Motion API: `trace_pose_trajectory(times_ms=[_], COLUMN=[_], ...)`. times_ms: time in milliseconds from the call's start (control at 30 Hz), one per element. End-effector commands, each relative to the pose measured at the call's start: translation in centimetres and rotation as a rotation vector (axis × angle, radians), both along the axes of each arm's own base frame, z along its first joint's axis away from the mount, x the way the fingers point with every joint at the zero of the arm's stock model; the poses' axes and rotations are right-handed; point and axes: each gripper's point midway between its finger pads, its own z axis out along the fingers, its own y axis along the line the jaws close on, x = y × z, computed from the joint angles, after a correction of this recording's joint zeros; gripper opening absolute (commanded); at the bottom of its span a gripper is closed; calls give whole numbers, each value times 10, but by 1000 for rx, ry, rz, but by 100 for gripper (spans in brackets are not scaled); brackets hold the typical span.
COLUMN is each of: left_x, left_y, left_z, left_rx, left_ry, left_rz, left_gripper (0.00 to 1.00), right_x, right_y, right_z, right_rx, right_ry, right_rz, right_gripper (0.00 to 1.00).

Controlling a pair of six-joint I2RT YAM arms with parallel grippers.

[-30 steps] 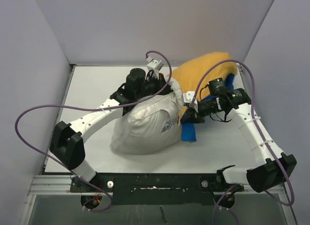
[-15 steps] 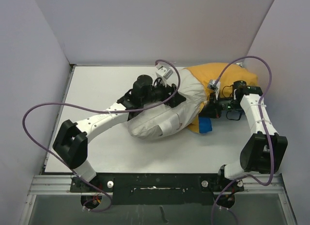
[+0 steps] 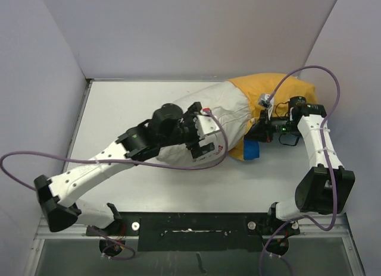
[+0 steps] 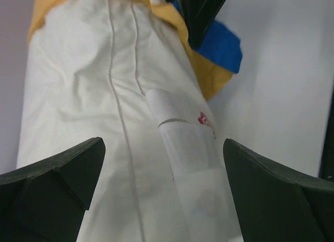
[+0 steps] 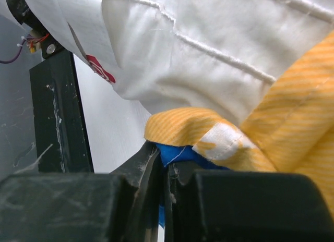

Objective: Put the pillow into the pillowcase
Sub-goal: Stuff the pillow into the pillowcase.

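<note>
Pillow lies just under the spread left fingers, long axis running into the pillowcase (hem pinched by right fingers)

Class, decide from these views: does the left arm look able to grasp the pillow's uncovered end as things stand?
Probably yes. The left gripper is open and faces the bare white end of the pillow, with nothing between them; the pillowcase covers only its far end.
</note>
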Motion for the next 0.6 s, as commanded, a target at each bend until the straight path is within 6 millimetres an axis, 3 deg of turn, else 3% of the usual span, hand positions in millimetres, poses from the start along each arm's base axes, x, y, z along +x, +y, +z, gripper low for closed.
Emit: trace_pose_trajectory(times_ms=[0,67,133,167,200,233,300,400,467,567], left_x=[50,70,86,88,93,92,73,54,57,63], left_y=[11,9,7,2,-7,-16,-42,-74,-80,-69], left_z=[-89,-108,-121,-122,-116,-111,-91,-31,5,32], left_rx=[413,479,513,502,459,417,286,-34,-207,-367], left_ry=[-49,-37,10,49,93,134,225,387,463,543], left_rz=[90,121,147,143,161,150,60,2,0,-4], left_gripper=[98,97,84,63,22,3,0,0,0,0], right_x=[-1,-2,-4,-5,-7,-10,-19,-46,-53,-33], right_y=[12,14,17,20,26,35,64,118,131,125], right_z=[58,67,77,85,92,99,114,130,131,115], right_rx=[129,128,129,129,128,120,89,74,85,40], right_ry=[-114,-131,-152,-168,-177,-190,-229,-293,-273,-250], right_rz=[23,30,44,57,76,103,186,368,442,387], right_gripper=[0,0,0,0,0,0,0,0,0,0])
